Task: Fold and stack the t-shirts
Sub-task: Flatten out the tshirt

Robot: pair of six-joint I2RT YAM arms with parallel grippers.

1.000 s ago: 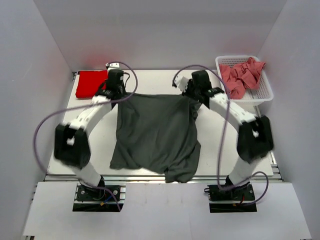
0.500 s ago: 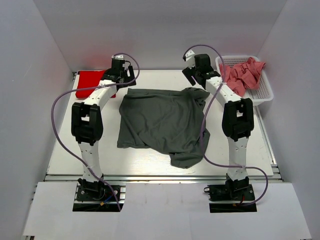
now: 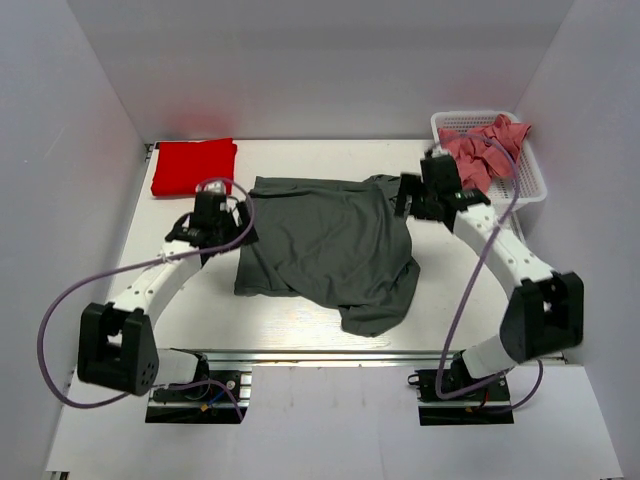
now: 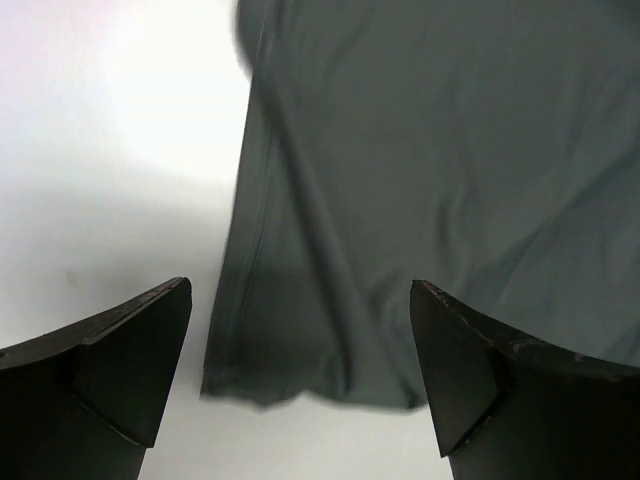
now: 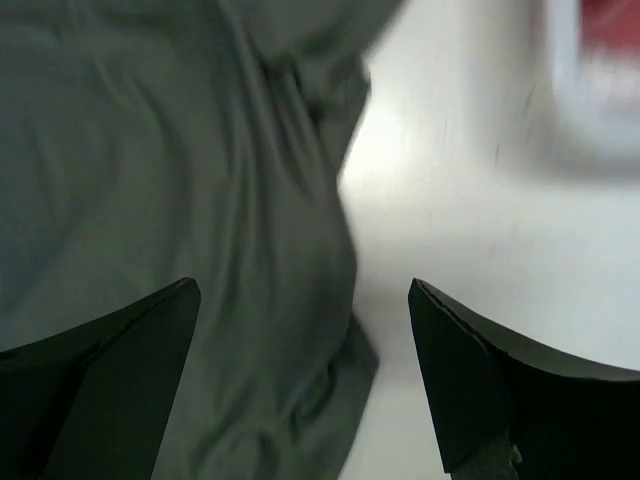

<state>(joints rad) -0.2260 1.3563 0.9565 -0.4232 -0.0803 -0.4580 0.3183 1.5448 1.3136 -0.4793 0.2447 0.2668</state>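
Found the dark grey t-shirt (image 3: 325, 245) spread and rumpled across the middle of the tabletop (image 3: 320, 158), with the near right corner bunched. Saw the left hand (image 4: 300, 288) released, fingers wide apart, grasping nothing, poised over the shirt's left edge. Saw the right hand (image 5: 305, 290) likewise released and empty over the shirt's right edge. Noted the red t-shirt (image 3: 193, 166) folded flat at the far left corner, and the pink t-shirts (image 3: 482, 150) heaped in the white basket (image 3: 533, 178) at the far right.
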